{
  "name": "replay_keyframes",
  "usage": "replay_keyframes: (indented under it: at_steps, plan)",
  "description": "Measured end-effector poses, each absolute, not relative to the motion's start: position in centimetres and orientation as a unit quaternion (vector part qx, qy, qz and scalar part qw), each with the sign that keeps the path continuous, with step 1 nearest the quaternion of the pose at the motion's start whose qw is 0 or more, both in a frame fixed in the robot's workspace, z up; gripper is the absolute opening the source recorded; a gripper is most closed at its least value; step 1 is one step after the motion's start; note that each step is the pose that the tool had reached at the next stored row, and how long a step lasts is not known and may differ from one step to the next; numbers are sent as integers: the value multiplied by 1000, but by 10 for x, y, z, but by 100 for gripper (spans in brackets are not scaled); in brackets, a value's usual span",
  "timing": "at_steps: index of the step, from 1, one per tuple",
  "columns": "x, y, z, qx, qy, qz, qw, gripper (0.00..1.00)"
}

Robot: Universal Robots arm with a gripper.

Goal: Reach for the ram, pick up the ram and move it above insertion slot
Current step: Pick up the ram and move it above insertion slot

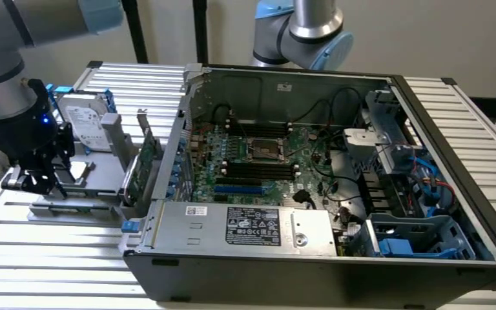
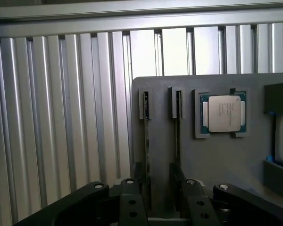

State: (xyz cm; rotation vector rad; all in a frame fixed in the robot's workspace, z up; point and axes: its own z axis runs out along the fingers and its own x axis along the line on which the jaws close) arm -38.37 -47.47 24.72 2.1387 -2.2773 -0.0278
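Two ram sticks stand on edge in the slots of a grey holder (image 2: 217, 160); in the wrist view they show as thin dark strips, one (image 2: 146, 134) and the other (image 2: 178, 134). My gripper (image 2: 162, 200) hangs just above their near ends, open, with its black fingers (image 2: 132, 200) on either side of the left stick and nothing held. In the exterior view the gripper (image 1: 41, 184) is low over the holder at the exterior view's left, outside the computer case. The black insertion slots (image 1: 257, 169) lie side by side on the motherboard inside the open case.
A CPU chip (image 2: 222, 113) rests in the holder beside the sticks. The silver hard drive (image 1: 84, 126) and a green card with a bracket (image 1: 147, 155) stand between the gripper and the case wall (image 1: 175, 155). A shorter blue slot (image 1: 235, 189) lies near the black ones. A ribbed metal table (image 1: 50, 258) carries everything.
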Motion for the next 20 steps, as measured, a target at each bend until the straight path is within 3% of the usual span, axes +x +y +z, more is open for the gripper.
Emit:
replay_keyframes:
  at_steps: [20]
  plan:
    - [-383, -483, 215, 685, -729, -9, 9, 37]
